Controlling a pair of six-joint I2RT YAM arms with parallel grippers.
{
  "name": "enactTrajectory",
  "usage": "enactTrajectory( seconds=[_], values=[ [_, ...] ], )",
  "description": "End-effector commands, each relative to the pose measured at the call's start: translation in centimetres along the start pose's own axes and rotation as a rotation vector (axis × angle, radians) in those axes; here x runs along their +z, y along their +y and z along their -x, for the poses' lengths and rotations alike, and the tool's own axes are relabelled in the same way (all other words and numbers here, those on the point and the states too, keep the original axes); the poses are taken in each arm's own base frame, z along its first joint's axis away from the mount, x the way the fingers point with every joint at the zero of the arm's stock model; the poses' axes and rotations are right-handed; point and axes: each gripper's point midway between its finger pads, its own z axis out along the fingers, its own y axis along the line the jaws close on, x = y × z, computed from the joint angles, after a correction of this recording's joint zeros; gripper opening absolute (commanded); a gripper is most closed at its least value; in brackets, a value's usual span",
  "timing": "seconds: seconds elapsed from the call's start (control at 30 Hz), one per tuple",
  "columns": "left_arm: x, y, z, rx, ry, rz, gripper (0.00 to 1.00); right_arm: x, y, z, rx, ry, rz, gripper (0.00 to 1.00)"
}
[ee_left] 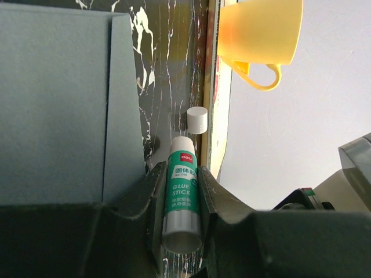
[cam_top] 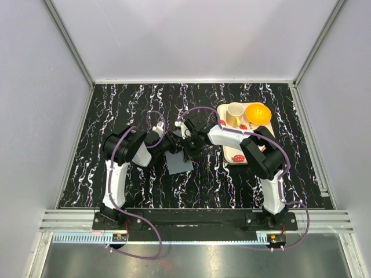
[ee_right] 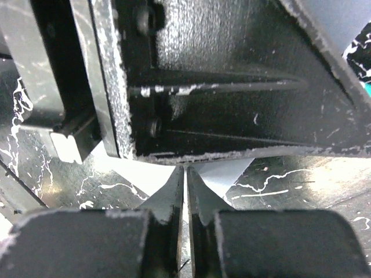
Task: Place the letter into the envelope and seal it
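The dark slate-grey envelope [cam_top: 179, 163] lies flat on the table between the two arms and fills the left of the left wrist view [ee_left: 55, 110]. My left gripper [cam_top: 173, 143] [ee_left: 181, 171] hangs over its far end, shut on a green and white glue stick [ee_left: 181, 191] with no cap on. My right gripper [cam_top: 188, 143] [ee_right: 185, 171] meets it from the right. Its jaws are shut to a thin slit, and the tips are at the envelope's pointed flap [ee_right: 223, 174]. Whether they pinch the flap I cannot tell. The letter is out of view.
The glue stick's white cap [ee_left: 197, 120] lies on the table beside the strawberry tray [cam_top: 232, 155]. That tray holds a yellow cup [cam_top: 235, 114] [ee_left: 261, 35] and an orange bowl [cam_top: 258, 113]. The left gripper's black body [ee_right: 232, 75] stands right in front of my right fingers.
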Motion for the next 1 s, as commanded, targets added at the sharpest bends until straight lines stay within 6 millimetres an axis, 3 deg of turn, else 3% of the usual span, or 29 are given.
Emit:
enactTrajectory(
  seconds=[0.0, 0.5, 0.67, 0.87, 0.97],
  values=[
    [0.4, 0.2, 1.1, 0.043, -0.058, -0.016, 0.00, 0.4, -1.2, -0.9, -0.024, 0.073, -0.073, 0.08],
    [0.4, -0.7, 3.2, 0.074, -0.098, -0.033, 0.00, -0.1, -0.8, -3.3, -0.013, 0.155, -0.045, 0.07],
    [0.3, -2.7, 3.6, 0.113, -0.092, -0.081, 0.00, -0.3, -0.6, -3.5, -0.011, 0.159, -0.034, 0.07],
    [-0.4, -3.0, 3.1, 0.109, -0.086, -0.074, 0.00, -0.9, -0.2, -4.0, -0.013, 0.165, -0.020, 0.07],
    [-0.5, -4.9, 2.6, 0.126, -0.074, -0.119, 0.00, -1.9, 0.9, -2.8, -0.033, 0.119, 0.021, 0.08]
  ],
)
